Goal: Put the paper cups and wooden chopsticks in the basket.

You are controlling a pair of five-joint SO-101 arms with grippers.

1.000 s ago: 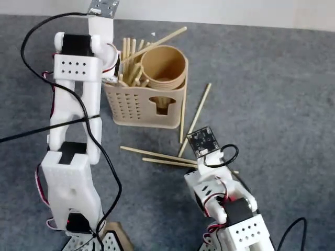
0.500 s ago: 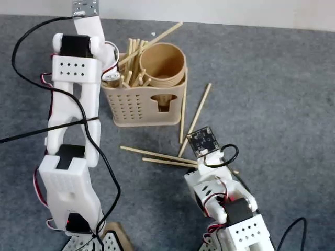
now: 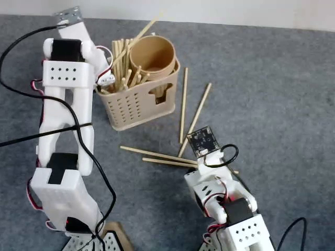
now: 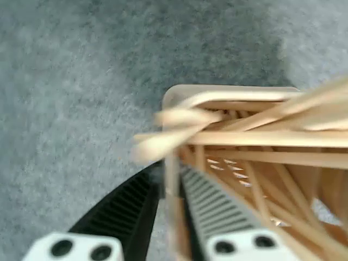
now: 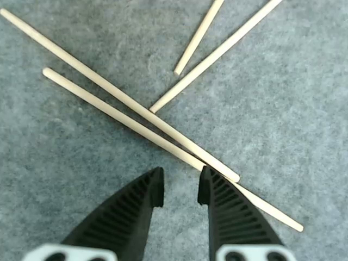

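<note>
Clerk: Hazards first. Which item?

Checker: Item one: beige perforated plastic basket [image 3: 137, 107], far left, sitting askew with its left wall caught in the left gripper [image 4: 173, 185]. Risk: a pull or lift from that one wall would likely tip it. That would spill the stacked brown paper cups [image 3: 152, 55] and the bundle of pale wooden chopsticks [image 3: 121, 63] leaning loose inside. One long stick juts past the far rim and looks likeliest to go first.

Clerk: Left gripper, state?

Checker: Jaws nearly together, pinching the basket wall.

Clerk: And the right gripper [image 5: 180, 187]?

Checker: Jaws a narrow gap apart, empty, low over two crossing loose chopsticks [image 5: 136, 106] on the grey felt-like table [image 3: 272, 94]. One tip sits just beside the nearer stick. Risk: so narrow a gap may nudge a stick rather than straddle it.

Clerk: Outstanding?

Checker: Four sticks outside the basket: that pair, plus two more [image 3: 183, 104] lying to the right of the basket.
</note>
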